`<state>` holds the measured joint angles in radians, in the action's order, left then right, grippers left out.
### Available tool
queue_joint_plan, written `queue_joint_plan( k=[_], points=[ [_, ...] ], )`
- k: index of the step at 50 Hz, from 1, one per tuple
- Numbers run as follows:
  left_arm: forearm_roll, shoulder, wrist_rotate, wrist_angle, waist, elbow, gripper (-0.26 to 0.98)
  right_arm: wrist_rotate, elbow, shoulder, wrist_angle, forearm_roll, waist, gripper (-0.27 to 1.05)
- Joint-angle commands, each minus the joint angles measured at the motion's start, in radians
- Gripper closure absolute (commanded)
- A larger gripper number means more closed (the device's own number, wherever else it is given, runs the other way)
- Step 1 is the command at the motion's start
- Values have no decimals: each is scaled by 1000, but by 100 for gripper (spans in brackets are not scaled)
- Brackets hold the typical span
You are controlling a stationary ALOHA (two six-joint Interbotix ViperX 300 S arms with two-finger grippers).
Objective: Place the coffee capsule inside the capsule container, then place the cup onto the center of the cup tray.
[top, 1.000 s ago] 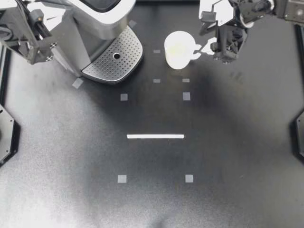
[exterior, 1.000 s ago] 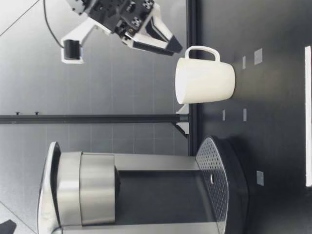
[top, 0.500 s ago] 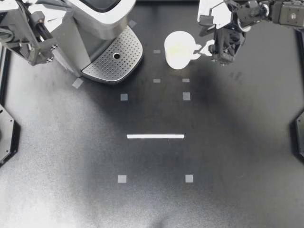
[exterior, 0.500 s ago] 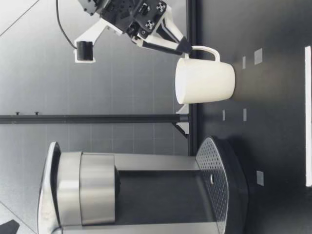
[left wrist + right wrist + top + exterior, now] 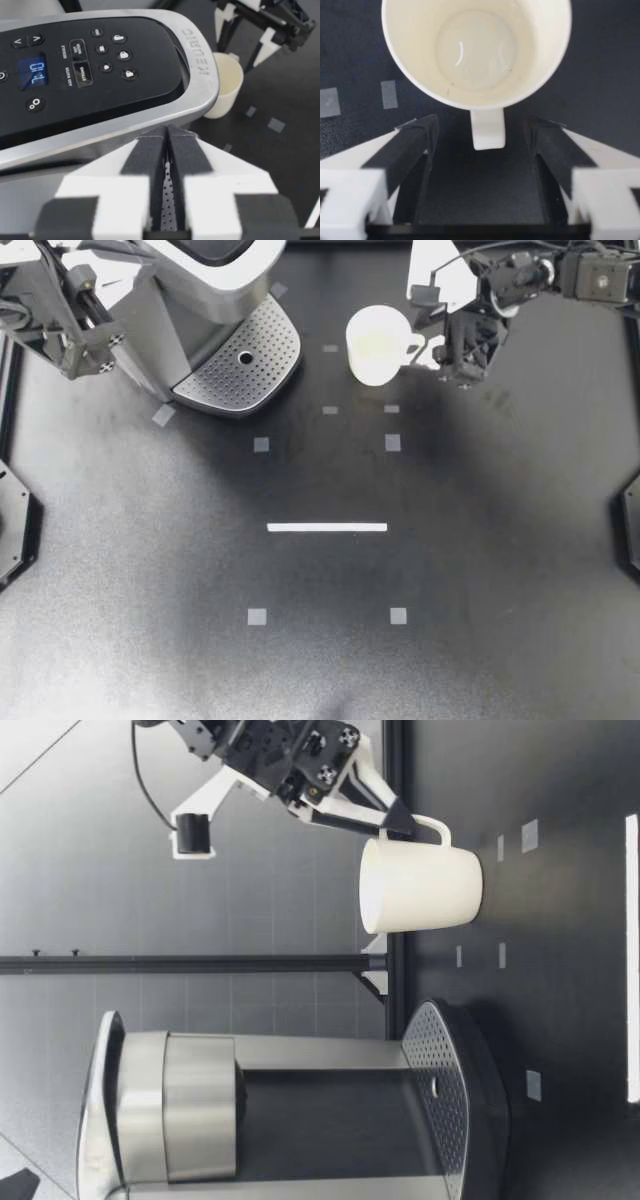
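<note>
An empty white cup (image 5: 375, 343) stands upright on the table, right of the coffee machine (image 5: 195, 290), its handle (image 5: 412, 344) pointing right. My right gripper (image 5: 430, 348) is open, tilted down, with one finger on each side of the handle and touching neither side. The right wrist view shows the handle (image 5: 487, 131) in the gap between the fingers (image 5: 412, 150), the cup (image 5: 475, 55) just ahead. Seen from the low view, my right gripper (image 5: 398, 818) reaches the cup's (image 5: 420, 887) handle height. My left gripper (image 5: 90, 335) is shut and empty beside the machine. No capsule shows.
The perforated cup tray (image 5: 245, 360) sticks out from the machine's base toward the cup. In the left wrist view my left gripper (image 5: 167, 137) hovers beside the machine's button panel (image 5: 75, 70). Small grey tape squares and a white strip (image 5: 327, 527) mark the dark table.
My right gripper has come down, so its fingers now straddle the handle. The cup and the left arm have stayed where they were.
</note>
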<state>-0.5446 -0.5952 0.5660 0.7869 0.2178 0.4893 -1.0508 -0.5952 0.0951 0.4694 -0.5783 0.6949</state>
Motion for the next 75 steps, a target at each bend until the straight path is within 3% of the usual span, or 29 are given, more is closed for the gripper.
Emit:
queue_joint_plan(
  k=[1, 15, 40, 53, 63, 75],
  points=[
    [-3, -8, 2, -9, 0, -11, 61, 2, 11, -11, -9, -3, -5, 15],
    [-5, -3, 3, -11, 0, -11, 61, 2, 14, -6, -35, -3, -5, 24],
    [-5, -3, 3, -17, 0, -9, 61, 3, 29, -20, 6, -12, -5, 69],
    [-5, -9, 5, -18, 0, -6, 61, 3, 29, -74, 6, -86, -15, 70],
    [-5, -29, 5, -58, 0, 11, 61, 9, 57, -101, -20, -147, -100, 70],
    [-3, -61, 5, -71, 0, 35, 61, 15, 138, -29, -87, -155, -172, 70]
  ],
)
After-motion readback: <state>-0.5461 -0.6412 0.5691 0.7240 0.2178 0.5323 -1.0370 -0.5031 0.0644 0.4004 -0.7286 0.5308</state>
